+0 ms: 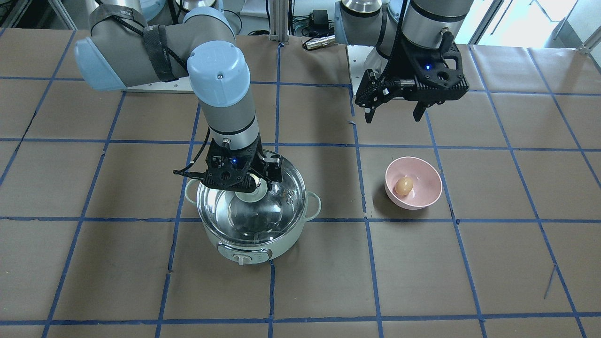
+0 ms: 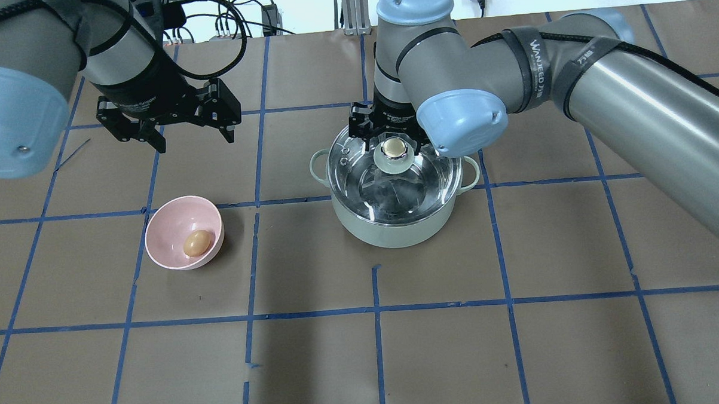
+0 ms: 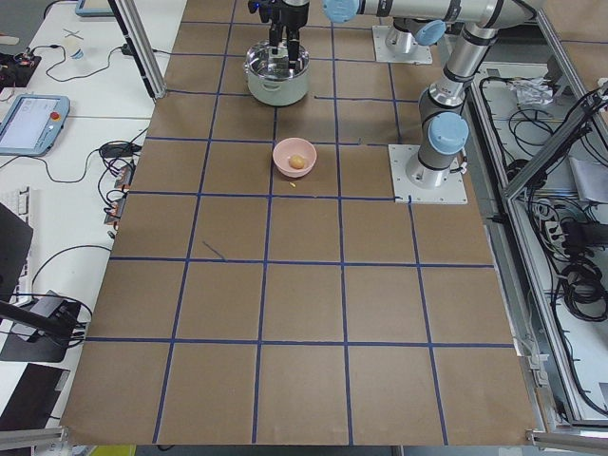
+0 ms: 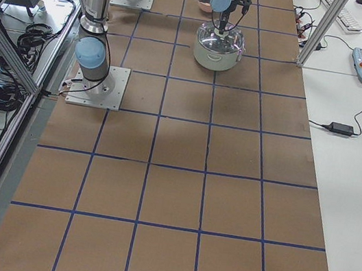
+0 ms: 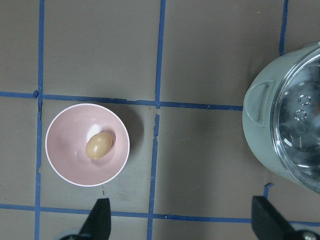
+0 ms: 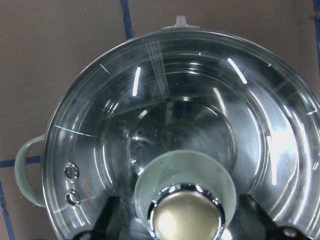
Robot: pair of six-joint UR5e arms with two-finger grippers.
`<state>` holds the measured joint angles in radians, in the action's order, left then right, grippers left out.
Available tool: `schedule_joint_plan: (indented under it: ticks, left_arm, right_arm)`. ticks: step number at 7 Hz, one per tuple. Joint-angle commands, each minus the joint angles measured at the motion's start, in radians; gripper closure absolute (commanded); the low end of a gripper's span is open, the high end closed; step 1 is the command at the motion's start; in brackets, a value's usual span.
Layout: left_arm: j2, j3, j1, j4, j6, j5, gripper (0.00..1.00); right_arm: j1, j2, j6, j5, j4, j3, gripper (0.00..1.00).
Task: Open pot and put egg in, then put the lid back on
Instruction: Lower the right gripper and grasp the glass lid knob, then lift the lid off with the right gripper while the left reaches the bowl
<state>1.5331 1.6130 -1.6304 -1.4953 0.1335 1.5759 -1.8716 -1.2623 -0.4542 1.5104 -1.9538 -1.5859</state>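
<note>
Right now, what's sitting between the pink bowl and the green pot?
Nothing: between the pink bowl and the pot there is only bare table paper crossed by blue tape lines, clearest in the overhead view.

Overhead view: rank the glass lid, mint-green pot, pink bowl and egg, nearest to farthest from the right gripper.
1. Round clear glass lid: its beige knob sits between the right gripper's fingers.
2. Pale mint-green pot: directly beneath the lid.
3. Light-brown egg and pink bowl holding it: far off, left arm's side; too close to call.
</note>
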Motion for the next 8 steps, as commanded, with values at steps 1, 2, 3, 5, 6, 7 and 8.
schedule_joint_plan:
  ticks: [1,2,3,5,6,7,8]
  left_arm:
    - [-0.001,0.001,-0.002,0.001,0.000,0.003,0.00]
    - [-0.001,0.004,-0.003,0.001,0.000,-0.002,0.00]
    - [-0.002,0.004,-0.003,0.000,0.000,0.001,0.00]
    - [-0.005,0.007,-0.003,-0.005,-0.005,0.001,0.00]
    - [-0.002,0.007,0.000,-0.005,-0.009,-0.002,0.00]
    - [0.001,0.011,0.016,-0.010,-0.014,0.003,0.00]
    - [0.013,0.045,0.052,-0.008,-0.067,0.000,0.00]
  right_arm:
    - [0.000,0.001,-0.001,0.001,0.003,0.000,0.63]
    - [0.000,0.003,-0.001,0.001,0.004,0.001,0.71]
    - [0.002,-0.003,0.003,0.029,0.012,0.010,0.74]
    - [0.043,-0.046,0.020,0.037,0.106,0.082,0.75]
    - [0.095,-0.060,0.040,0.036,0.174,0.137,0.76]
    - [0.154,-0.107,0.120,0.031,0.224,0.151,0.77]
    - [0.233,-0.161,0.225,0.027,0.264,0.136,0.79]
